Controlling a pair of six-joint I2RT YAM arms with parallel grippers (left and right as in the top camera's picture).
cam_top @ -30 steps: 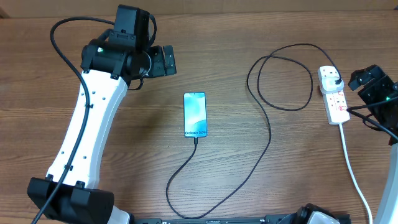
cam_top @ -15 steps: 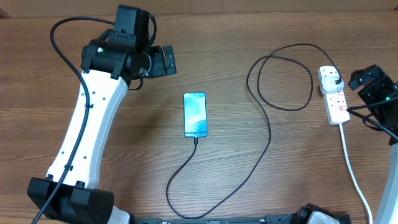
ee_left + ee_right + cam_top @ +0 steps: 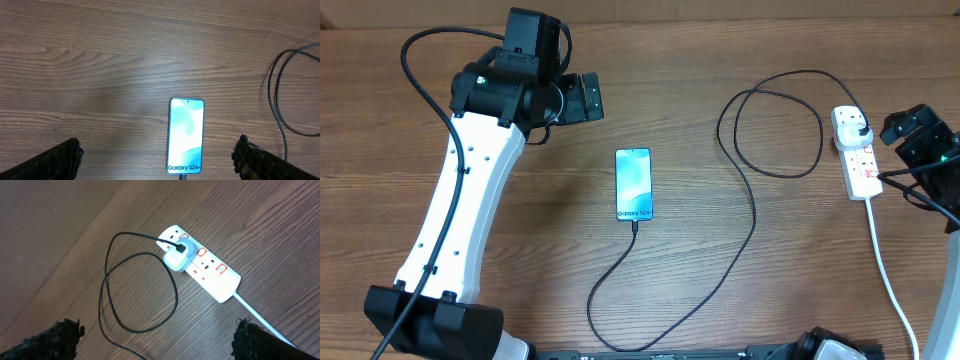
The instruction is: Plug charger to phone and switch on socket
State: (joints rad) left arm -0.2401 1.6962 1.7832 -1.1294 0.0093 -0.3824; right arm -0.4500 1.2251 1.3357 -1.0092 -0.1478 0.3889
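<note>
Left gripper [image 3: 157,159] hangs with its jaws spread wide and grips nothing. Its two black fingers [image 3: 60,162] show only at the bottom corners of its wrist view. From overhead it sits at the end of the white left arm [image 3: 468,190], above the desk [image 3: 360,150] towards the far edge and left of the middle. Right gripper [image 3: 157,337] is likewise spread wide and empty, up over the right edge of the desk towards the far right corner, just beside the socket. The socket [image 3: 858,160] lies flat near that right edge, its length running from far to near. Its thick white cord [image 3: 887,270] leaves the near end and trails towards the near right corner. The charger [image 3: 756,215] makes one loop on the wood left of the socket, sweeps towards the near edge and curls back up to the phone. The phone [image 3: 633,184] lies flat at the middle of the desk, screen up, well apart from both grippers, its "Galaxy S24" end towards the near edge. The plug [image 3: 176,259] sits in the socket's middle outlet. The connector tip [image 3: 634,223] meets the phone's near end. Whether the small red switches [image 3: 202,251] are on or off I cannot tell.
</note>
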